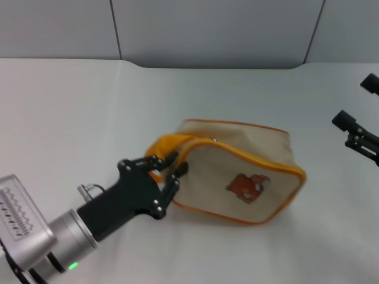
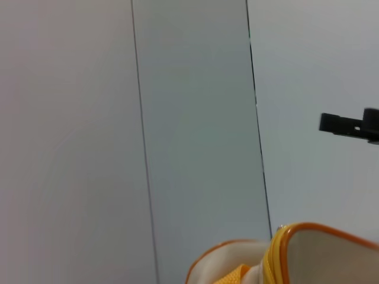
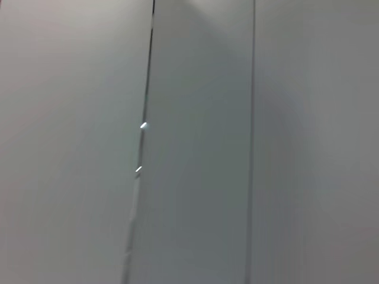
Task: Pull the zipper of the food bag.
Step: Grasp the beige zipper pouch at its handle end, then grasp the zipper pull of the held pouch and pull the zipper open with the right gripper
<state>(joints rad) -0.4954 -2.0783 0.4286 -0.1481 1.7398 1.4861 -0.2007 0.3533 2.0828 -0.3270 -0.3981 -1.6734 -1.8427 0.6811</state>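
Note:
The beige food bag lies on the white table with its bear patch facing up. Its orange-yellow zipper band curves around the front panel. A small silver pull tab shows at the panel's far edge. My left gripper is at the bag's left end, its fingers closed on the orange edge by the strap handle. The left wrist view shows the bag's top corner. My right gripper hangs apart at the far right, fingers spread and empty.
The white table runs back to a grey panelled wall. The right gripper's black finger shows far off in the left wrist view. The right wrist view shows only wall panels.

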